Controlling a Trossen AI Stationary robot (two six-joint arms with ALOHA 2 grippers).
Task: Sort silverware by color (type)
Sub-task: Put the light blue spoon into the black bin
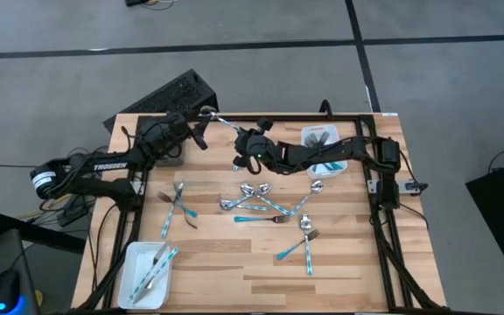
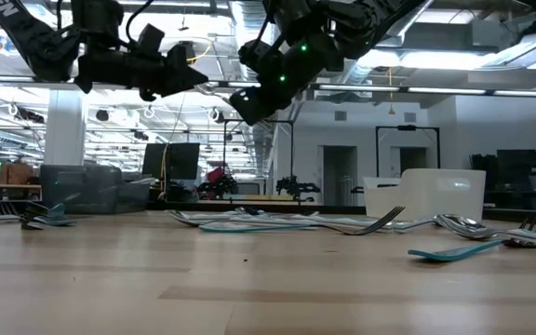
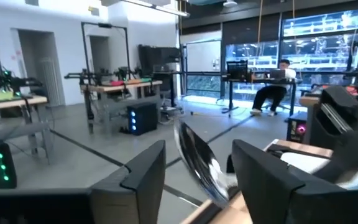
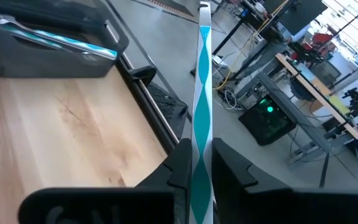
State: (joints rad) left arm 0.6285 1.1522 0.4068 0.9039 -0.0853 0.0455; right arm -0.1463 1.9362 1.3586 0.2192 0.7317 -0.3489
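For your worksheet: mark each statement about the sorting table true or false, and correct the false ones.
1. The right hand is shut on a teal handle. True.
2. The left hand is clamped on a fork. False: its fingers stand apart, with a spoon bowl between them.
3. Loose silverware lies on the wooden table. True.
4. Both white trays are empty. False: the left tray and the right tray each hold pieces.
5. Both hands rest on the tabletop. False: the low view shows them raised above it.
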